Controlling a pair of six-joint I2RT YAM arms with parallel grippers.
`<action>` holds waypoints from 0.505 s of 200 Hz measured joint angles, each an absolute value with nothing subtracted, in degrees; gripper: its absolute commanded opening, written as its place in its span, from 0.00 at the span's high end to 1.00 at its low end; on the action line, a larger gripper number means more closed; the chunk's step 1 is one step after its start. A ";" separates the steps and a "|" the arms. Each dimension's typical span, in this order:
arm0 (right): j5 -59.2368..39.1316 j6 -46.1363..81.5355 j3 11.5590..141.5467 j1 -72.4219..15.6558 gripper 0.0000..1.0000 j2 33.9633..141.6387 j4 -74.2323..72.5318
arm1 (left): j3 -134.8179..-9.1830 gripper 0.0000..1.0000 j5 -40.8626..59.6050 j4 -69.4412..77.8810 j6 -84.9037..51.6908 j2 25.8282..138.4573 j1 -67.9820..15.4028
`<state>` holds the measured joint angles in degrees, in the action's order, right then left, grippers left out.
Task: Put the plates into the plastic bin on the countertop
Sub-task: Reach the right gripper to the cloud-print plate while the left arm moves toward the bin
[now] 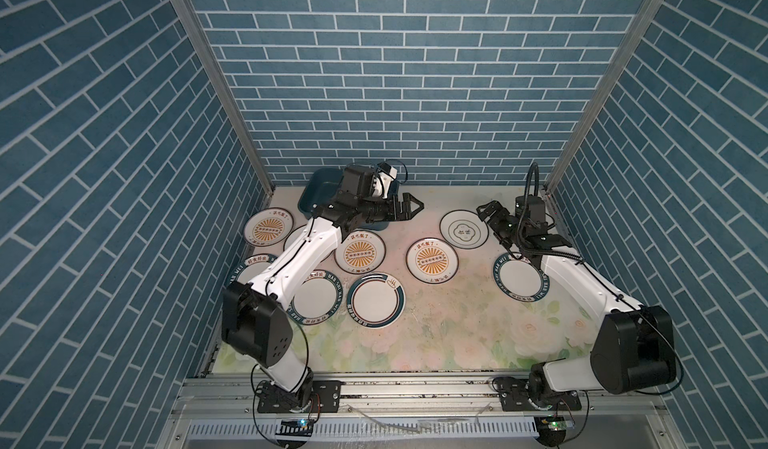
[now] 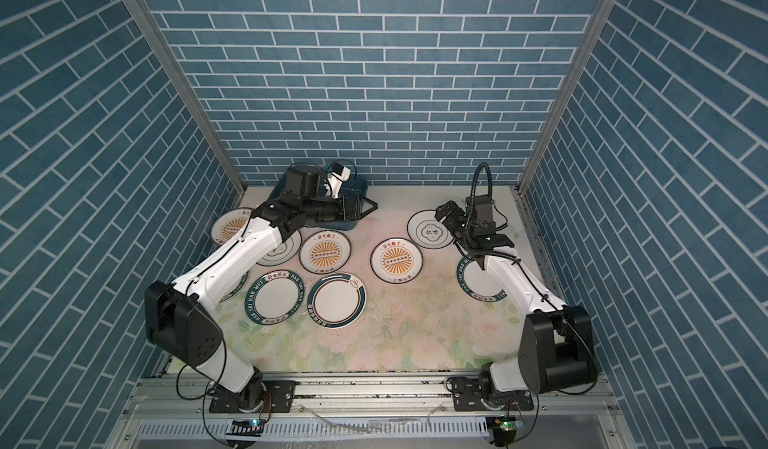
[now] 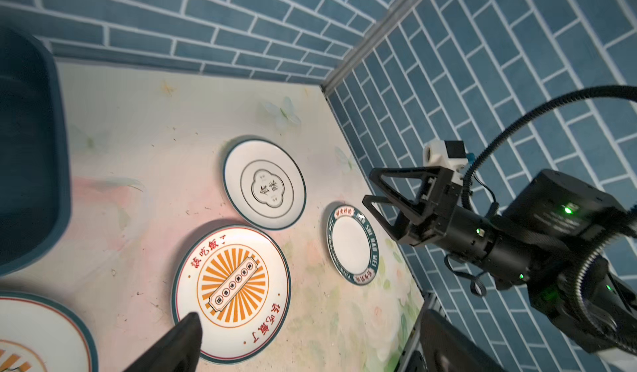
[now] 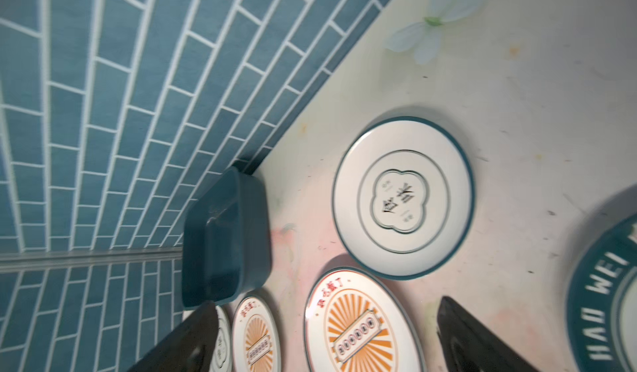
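The left arm rises from the front rail, bends at a low elbow and reaches toward the back wall. Its wrist hangs over the plastic bin (image 1: 308, 201). The left gripper (image 1: 415, 207) points sideways to the middle, raised above the tabletop (image 1: 436, 326) just beside the bin, with its fingers apart and nothing between them. The right arm reaches back along the right side. The right gripper (image 1: 485, 212) is raised near the right edge of the emblem plate (image 1: 463, 228), and its fingers are also apart and empty. The nine plates (image 1: 376, 299) lie flat on the tabletop, all outside the bin, and the lettered-rim plate (image 1: 517, 278) is partly under the right forearm. In both top views the left wrist covers most of the bin. The right wrist view shows the bin whole, standing against the back wall, with the two fingers (image 4: 482, 342) wide apart at the frame edge. The left wrist view shows the right gripper from the side, its spread fingers (image 3: 375, 175) clear of the plates, and both own fingers (image 3: 175, 346).
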<state>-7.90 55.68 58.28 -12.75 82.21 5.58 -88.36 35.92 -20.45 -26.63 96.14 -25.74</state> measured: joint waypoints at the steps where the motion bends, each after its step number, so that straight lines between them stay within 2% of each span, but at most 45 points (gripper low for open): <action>1: -7.90 55.68 58.22 -12.67 0.03 82.30 5.58 | -88.44 0.00 36.07 -20.51 -26.57 96.36 -25.76; 55: -11.73 56.25 54.04 -11.33 0.08 91.13 0.84 | -91.57 0.00 43.27 -22.94 -24.60 109.38 -26.55; 101: -15.51 58.61 52.69 -10.48 0.15 98.17 -6.61 | -92.75 0.00 45.78 -23.03 -25.30 113.03 -26.65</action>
<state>-15.51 58.61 52.69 -10.48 98.17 -6.61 -92.75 45.78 -23.03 -25.30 113.03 -26.65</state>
